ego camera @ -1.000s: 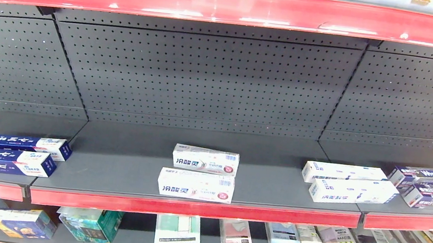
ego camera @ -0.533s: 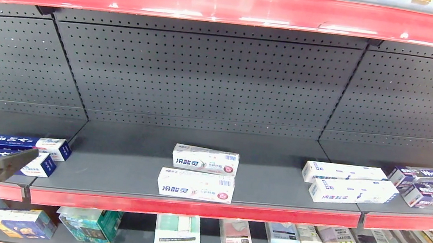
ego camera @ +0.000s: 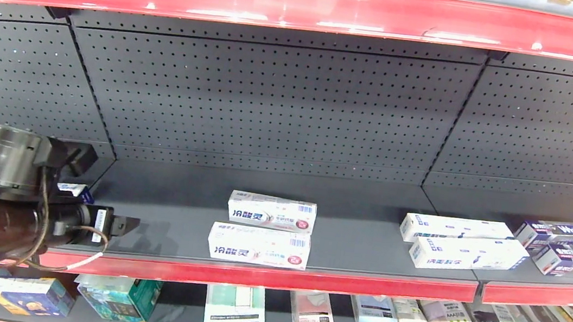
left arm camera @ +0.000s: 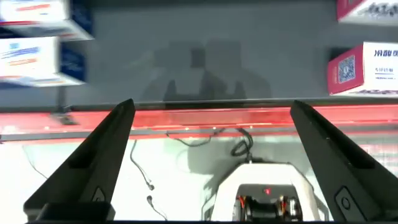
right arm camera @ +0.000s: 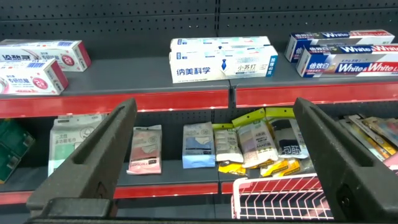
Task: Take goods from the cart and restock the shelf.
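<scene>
Red-edged shelf (ego camera: 261, 275), with bare grey board between the groups of boxes.
Left pincer (ego camera: 121, 224) hangs at the shelf's front lip, spread wide and empty, with open board between it and the white toothpaste boxes (ego camera: 258, 245). Right pincer (right arm camera: 216, 102), also wide and empty, faces the shelf near the cart (right arm camera: 280, 196).

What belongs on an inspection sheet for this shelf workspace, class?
Surface: dark grey metal shelf board with red front lip, mostly bare.
Job's things: white rectangular toothpaste cartons at mid-front; white wire cart, low on the right.
Clutter: other boxes at both ends of the shelf.
Pincers: left pincer open at the shelf lip; right pincer open, empty.
Cables: thin white cable looping beneath the left arm.
Surroundings: black perforated back panel; flat packets on the lower shelf.
</scene>
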